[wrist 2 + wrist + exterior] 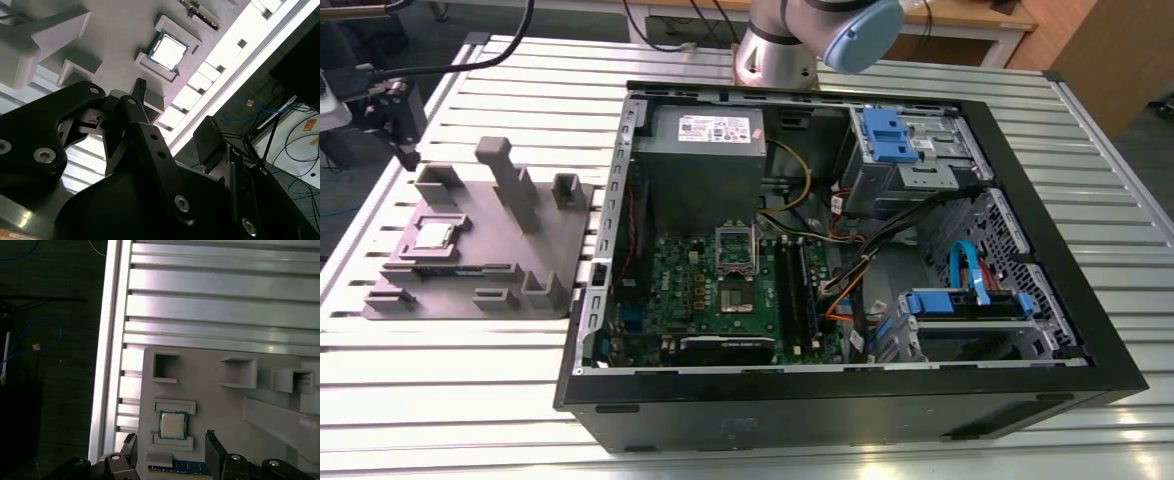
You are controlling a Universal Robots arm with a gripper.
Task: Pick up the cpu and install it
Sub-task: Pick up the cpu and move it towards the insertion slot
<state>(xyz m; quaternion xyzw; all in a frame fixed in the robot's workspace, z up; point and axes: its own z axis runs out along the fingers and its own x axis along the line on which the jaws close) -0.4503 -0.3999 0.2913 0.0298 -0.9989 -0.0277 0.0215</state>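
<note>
Nearest, the slatted aluminium table (454,400) carries an open computer case (854,420) lying on its side, its black wall facing us. Inside it lies the green motherboard (674,275), and beyond that, at the far end of the case, the grey power supply (707,135).

On the exterior view's left, just beside the case, sits the grey fixture (547,240) with its upright blocks. There's the cpu (431,236), lying flat in a shallow seat on the fixture's left part, silver top up. Nothing is touching it.

Now the hand (170,436): in both wrist views it is part open and holding nothing. Its dark fingers (214,450) stand apart, and the cpu (173,425) shows in the gap between them, clear of both, framed by two low ledges of the fixture (215,405). The second wrist view has the chip (170,51) well beyond the fingertips.

In the exterior view the hand (395,120) hangs over the table past the fixture's far left corner. Farthest back, the arm (781,55) stands at the table's far edge, behind the case.
</note>
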